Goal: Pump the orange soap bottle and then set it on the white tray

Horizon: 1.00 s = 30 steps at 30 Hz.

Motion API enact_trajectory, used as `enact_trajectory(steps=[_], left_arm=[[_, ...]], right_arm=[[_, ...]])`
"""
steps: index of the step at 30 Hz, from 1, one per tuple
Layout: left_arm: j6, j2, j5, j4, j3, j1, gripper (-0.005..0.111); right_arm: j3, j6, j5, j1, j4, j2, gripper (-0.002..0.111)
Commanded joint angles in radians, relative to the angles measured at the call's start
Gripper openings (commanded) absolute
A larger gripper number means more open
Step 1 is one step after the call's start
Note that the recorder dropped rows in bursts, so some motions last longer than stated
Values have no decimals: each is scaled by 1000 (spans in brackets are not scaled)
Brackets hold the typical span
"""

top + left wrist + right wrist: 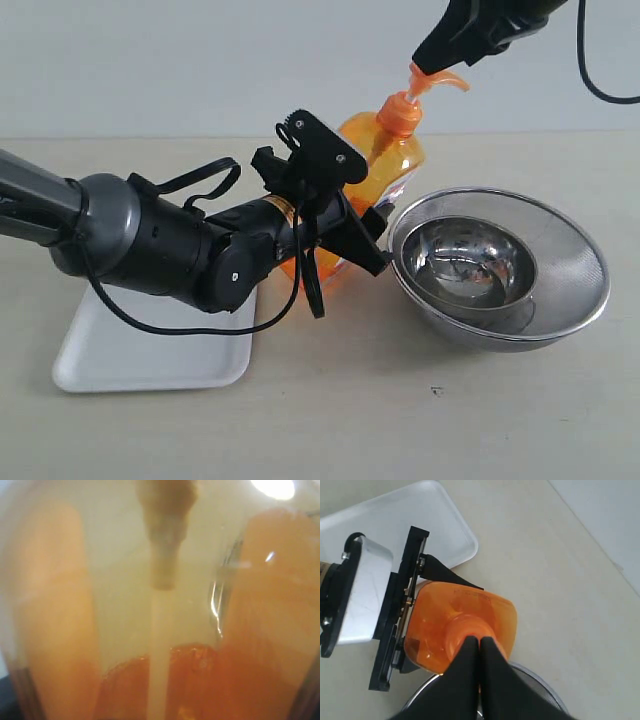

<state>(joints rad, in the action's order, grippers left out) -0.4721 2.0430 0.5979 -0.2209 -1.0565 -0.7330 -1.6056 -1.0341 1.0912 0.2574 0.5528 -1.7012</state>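
A: How much of the orange soap bottle [398, 150] does the exterior view give?
B: Pump head, shoulder and neck, and a bit of the lower body. The left arm [170, 245] covers most of its lower body, and it also hides a stretch of the white tray [150, 355].
A: And the left wrist view?
B: All blur. Orange plastic fills it, every edge soft.
A: The pump head [447, 80]?
B: In the right wrist view the right gripper [480, 644] sits over it and hides it. The steel bowl [540, 682] is cut off by the picture's edge there.
A: That dark speck [435, 391] on the table [450, 440]?
B: Too small to tell.
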Motion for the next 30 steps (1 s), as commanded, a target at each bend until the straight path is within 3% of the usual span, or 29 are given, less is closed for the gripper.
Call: enact_trajectory(steps=[1,30], left_arm=[[7,-9,89,20,-14,-8,5],[7,-9,89,20,-14,-8,5]], right_arm=[[49,-2,130,21,-71,-55,0],[14,1,130,21,-98,-20,0]])
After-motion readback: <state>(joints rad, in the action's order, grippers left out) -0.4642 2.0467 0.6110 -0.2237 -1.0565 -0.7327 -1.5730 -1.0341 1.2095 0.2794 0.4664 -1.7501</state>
